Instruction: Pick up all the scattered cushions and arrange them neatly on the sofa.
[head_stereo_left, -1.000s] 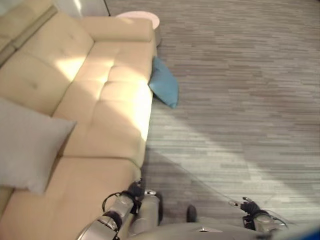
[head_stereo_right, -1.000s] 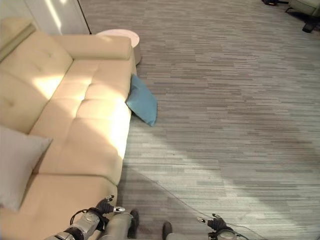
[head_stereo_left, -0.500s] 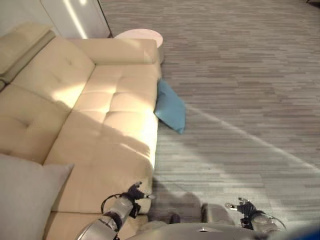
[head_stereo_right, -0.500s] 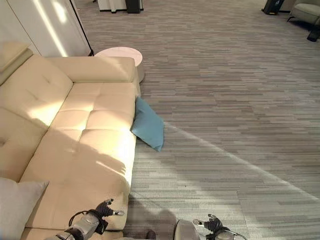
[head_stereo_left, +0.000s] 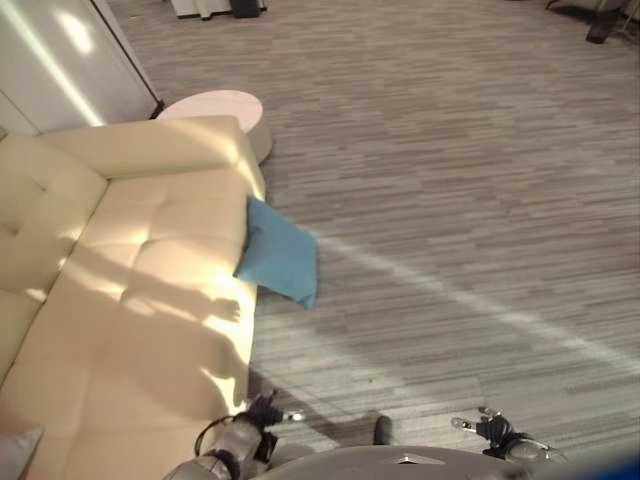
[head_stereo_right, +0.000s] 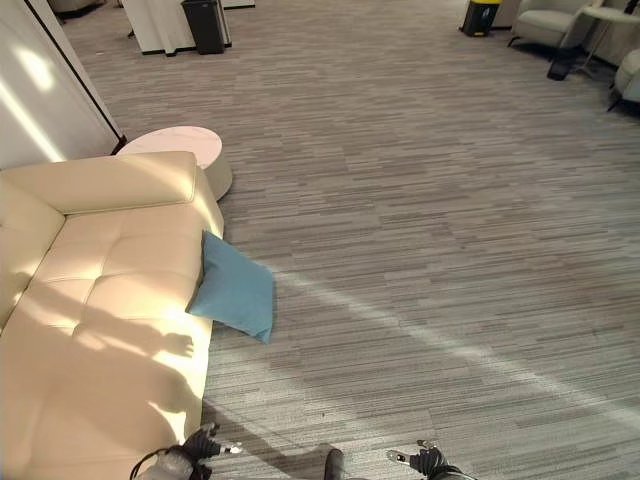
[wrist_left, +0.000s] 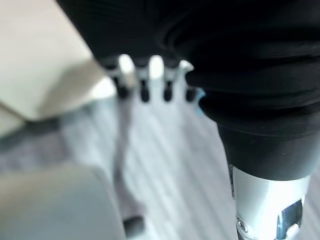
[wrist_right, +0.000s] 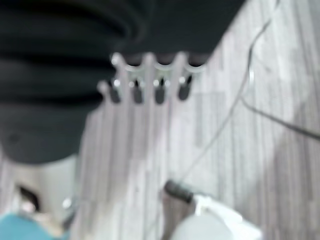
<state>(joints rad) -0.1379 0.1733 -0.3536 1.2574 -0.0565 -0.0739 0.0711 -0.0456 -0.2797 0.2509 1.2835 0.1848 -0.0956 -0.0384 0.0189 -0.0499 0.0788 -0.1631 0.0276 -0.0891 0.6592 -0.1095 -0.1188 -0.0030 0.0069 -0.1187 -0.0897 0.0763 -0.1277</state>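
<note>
Teal-blue cushion (head_stereo_left: 279, 264), cream tufted sofa (head_stereo_left: 130, 300); grey striped carpet (head_stereo_left: 450, 180), pale pink round table (head_stereo_left: 215, 106)

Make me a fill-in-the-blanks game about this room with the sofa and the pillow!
1. The cushion leaning against the sofa is ____ in colour.
2. The cushion's bottom edge rests on the ____, not on the seat.
3. Just past the sofa's armrest stands a small ____ table.
4. The left hand and right hand both hold ____.

Missing words: blue; floor; round; nothing
</note>
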